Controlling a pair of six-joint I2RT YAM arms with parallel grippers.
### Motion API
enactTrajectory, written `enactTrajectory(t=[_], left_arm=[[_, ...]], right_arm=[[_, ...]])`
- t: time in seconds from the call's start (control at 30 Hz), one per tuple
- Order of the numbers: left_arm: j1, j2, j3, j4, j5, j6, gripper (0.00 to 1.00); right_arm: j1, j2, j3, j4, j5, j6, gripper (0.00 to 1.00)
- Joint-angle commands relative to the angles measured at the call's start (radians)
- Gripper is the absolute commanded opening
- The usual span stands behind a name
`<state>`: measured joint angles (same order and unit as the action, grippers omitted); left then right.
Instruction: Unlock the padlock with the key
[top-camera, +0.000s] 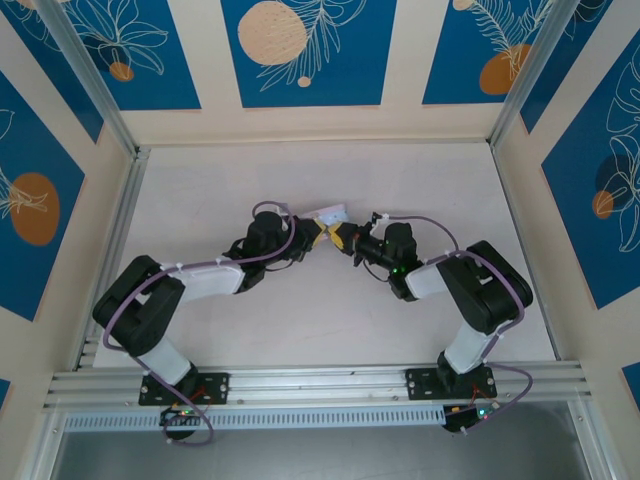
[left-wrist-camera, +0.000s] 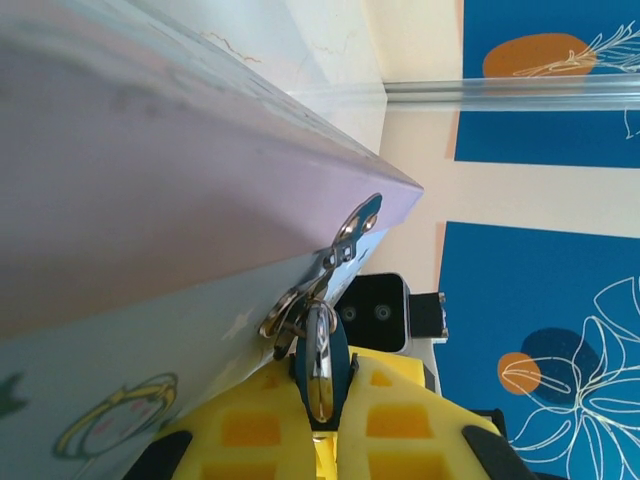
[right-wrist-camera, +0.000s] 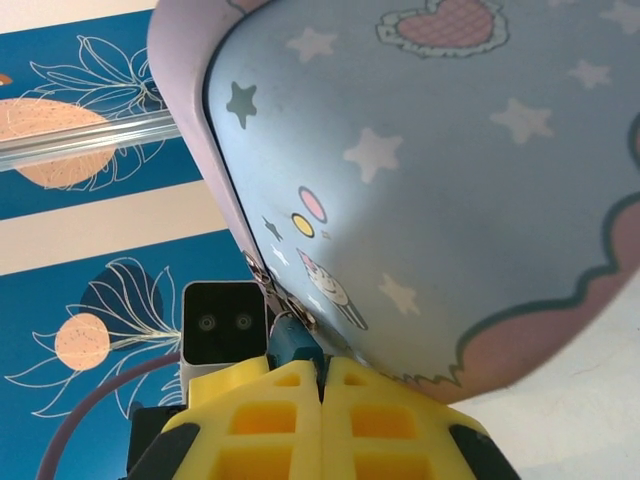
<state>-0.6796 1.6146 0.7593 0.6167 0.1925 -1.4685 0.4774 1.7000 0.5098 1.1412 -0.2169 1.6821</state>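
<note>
Left wrist view: left gripper (left-wrist-camera: 322, 400) clamps the padlock (left-wrist-camera: 339, 367); right gripper (right-wrist-camera: 322, 375) pressed together beside star-printed tin (right-wrist-camera: 450, 180).

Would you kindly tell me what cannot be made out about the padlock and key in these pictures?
- The key: in the right wrist view the shut right gripper covers anything it holds next to the padlock.
- The metal loop pinched with the padlock in the left gripper, left wrist view: half buried between the pads, so key or shackle is unclear.
- Top view: the padlock is too small, tucked between the grippers by the tin.
</note>
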Motion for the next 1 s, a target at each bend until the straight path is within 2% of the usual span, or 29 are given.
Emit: enactTrajectory(t=[0.0,0.07,0.23,0.57,0.97], left_arm=[[-0.056,-0.042,-0.026,0.024,0.045,-0.008,0.00],[-0.055,-0.074,-0.045,-0.024,-0.012,-0.007,0.00],[-0.047,-0.098,-0.054,-0.082,-0.078,-0.003,0.00],[-0.041,-0.076,-0.044,-0.057,-0.062,0.021,0.00],[-0.041,-0.058,-0.041,-0.033,-0.045,0.019,0.00]], right_arm=[[-0.005,-0.010,0.021,0.041,-0.004,0.004,0.12],[-0.021,-0.033,0.000,0.031,-0.003,0.001,0.23],[-0.052,-0.097,-0.034,-0.042,-0.013,-0.032,0.36],[-0.066,-0.195,-0.095,-0.182,-0.057,-0.109,0.38],[-0.026,-0.168,-0.075,-0.192,-0.064,-0.119,0.34]])
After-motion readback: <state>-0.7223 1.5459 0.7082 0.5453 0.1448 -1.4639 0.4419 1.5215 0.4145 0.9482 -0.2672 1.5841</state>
